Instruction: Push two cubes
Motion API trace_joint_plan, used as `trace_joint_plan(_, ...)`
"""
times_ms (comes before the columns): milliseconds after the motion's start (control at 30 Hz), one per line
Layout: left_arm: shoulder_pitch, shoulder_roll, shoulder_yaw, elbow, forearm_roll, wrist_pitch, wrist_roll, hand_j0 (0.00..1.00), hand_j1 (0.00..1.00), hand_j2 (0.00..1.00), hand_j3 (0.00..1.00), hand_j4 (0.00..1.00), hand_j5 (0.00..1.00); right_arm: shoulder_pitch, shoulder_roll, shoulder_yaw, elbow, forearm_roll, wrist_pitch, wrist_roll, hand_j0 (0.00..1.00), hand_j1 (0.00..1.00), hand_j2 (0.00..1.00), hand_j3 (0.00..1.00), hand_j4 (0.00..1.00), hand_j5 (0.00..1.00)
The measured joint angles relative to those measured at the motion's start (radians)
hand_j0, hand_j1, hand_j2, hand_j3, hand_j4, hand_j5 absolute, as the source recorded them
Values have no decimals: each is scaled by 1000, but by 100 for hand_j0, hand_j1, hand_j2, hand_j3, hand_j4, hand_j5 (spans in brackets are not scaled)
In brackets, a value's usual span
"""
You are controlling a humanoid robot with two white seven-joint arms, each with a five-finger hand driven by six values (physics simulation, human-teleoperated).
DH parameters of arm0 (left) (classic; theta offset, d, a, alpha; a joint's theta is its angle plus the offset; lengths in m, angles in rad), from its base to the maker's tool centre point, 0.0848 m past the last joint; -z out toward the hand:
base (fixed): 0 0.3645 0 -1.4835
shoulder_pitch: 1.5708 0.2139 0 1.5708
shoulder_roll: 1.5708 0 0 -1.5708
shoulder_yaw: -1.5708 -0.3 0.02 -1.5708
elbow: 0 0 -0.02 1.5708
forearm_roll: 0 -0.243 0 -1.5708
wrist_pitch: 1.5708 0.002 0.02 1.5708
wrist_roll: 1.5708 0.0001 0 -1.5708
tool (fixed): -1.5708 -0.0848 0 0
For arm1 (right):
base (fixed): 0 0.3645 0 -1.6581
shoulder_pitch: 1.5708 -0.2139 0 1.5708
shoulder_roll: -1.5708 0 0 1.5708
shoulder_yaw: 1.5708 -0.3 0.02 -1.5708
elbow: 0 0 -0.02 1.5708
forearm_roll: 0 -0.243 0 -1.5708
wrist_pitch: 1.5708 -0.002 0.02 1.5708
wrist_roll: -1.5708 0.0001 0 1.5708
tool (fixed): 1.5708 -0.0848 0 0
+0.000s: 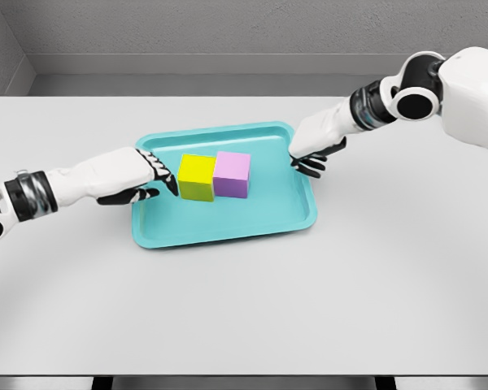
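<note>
Head view shows a teal tray (228, 231) lying on a pale grey table (244, 309), and on the tray two cubes side by side with their facing sides touching: a yellow cube (197, 177) on the left and a pink cube (232, 174) on the right. The left hand (142, 177) reaches in over the tray's left edge with its fingers extended and relaxed, holding nothing; its fingertips (171, 184) sit just beside the yellow cube's left face, though whether they touch it cannot be told. The right hand (313, 150) hangs at the tray's upper right rim, fingers loosely curled downward and gripping nothing, well apart from the pink cube. Both cubes look like rigid, smooth, flat-faced blocks, probably light, so they should slide rather than deform. No grasp seems needed; a flat push low on the middle of an outer face would likely move them straight, while an off-centre or high contact could turn or tip a block. The tray floor looks slick, and the raised rim would probably stop anything sliding too far.
</note>
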Motion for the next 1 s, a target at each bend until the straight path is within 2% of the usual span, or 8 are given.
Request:
trace_joint_plan(233,8,-22,-15,36,-17,0,0,53,53,53,53,53,53,-2,17,26,28,-4,36,0,16,16,16,16,16,16)
trace_joint_plan(600,-12,-73,-18,123,-35,0,0,53,53,53,53,53,53,0,37,50,71,-5,84,0,16,16,16,16,16,16)
trace_joint_plan(1000,-5,-90,-27,126,-37,0,0,54,54,54,54,54,54,0,51,52,79,-4,93,0,17,17,17,17,17,17)
